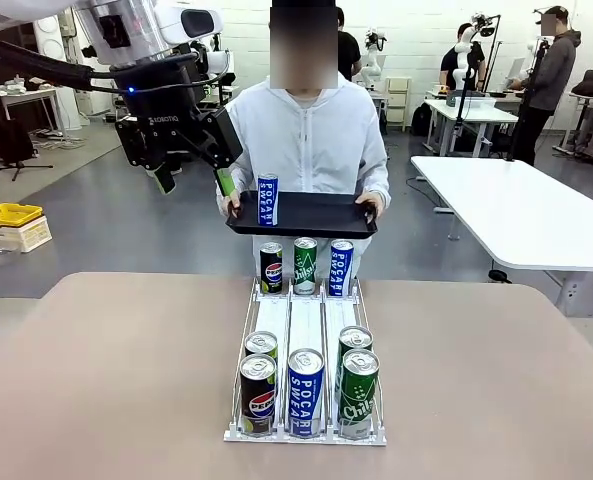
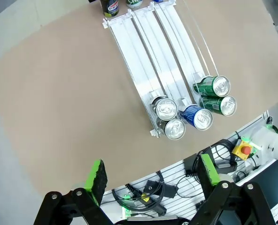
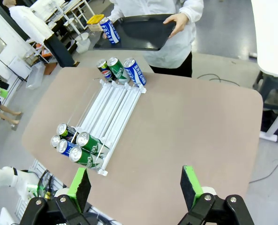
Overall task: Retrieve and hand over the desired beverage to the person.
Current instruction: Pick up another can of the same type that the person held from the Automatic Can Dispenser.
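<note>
The left arm's black claw with green pads (image 1: 193, 180) is hanging wide and empty above the table's far edge. It is sitting just beside the left rim of the flat black tray (image 1: 316, 216), which the person in the white hooded jacket (image 1: 311, 140) is holding out in both hands. A blue-and-white Pocari Sweat can (image 1: 267, 199), probably the wanted drink, is standing upright on the tray's left part, near that claw.

The risk is sitting right there. A sideways swing of the open fingers could be clipping the rim or the can and tipping it, since only the person's hands are carrying the tray. Below, the white railed can rack (image 1: 304, 325) on the beige table (image 1: 96, 370) is carrying three upright cans at its far end and five at its near end. A low retreat could be knocking over the far three.

The right arm's claw (image 3: 135, 187) is hanging wide and empty high over the table's near side.

Bare tabletop is lying open on both sides of the rack, and the air above the tray is looking free. The long white table (image 1: 516, 215) on the right is standing well apart.
</note>
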{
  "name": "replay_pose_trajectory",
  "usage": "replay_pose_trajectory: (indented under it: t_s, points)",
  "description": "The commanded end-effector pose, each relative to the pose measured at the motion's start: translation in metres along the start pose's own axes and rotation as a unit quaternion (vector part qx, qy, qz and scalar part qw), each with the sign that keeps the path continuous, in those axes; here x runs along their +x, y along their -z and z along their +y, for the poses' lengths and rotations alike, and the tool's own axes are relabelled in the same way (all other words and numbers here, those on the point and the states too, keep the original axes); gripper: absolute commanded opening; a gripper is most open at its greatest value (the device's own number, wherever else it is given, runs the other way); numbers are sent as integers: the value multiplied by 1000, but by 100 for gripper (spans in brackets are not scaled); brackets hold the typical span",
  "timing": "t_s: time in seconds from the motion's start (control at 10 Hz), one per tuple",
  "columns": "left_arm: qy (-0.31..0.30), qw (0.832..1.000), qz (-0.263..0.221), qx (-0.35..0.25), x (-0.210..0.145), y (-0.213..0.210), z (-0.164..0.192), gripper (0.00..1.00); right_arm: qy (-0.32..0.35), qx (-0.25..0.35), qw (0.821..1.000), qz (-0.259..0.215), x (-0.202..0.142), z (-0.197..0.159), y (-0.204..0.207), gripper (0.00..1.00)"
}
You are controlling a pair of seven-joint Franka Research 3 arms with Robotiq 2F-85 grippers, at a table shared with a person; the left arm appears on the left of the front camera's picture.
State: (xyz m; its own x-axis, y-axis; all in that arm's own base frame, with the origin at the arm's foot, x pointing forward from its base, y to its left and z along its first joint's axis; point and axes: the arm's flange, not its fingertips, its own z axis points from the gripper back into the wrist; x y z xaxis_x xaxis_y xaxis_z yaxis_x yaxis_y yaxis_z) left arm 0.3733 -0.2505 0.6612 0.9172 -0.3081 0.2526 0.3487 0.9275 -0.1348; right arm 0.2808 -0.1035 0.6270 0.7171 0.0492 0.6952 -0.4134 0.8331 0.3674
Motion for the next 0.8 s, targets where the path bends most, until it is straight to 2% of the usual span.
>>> replay_pose_trajectory:
  t_s: [0.0, 0.1, 0.3, 0.5, 0.7]
  points:
    - [62, 997, -24, -37, -14, -12, 30, 100, -7, 16, 1000, -5, 0, 0, 1, 100]
    - [118, 989, -60, -63, -29, -24, 60, 100, -7, 16, 1000, -5, 0, 0, 1, 100]
    - [158, 973, -141, -88, -63, -39, 133, 100, -7, 16, 1000, -5, 0, 0, 1, 100]
    - [115, 969, -178, -125, -86, -44, 192, 100, -7, 16, 1000, -5, 0, 0, 1, 100]
    - [85, 961, -205, -167, -112, -50, 219, 100, -7, 16, 1000, -5, 0, 0, 1, 100]
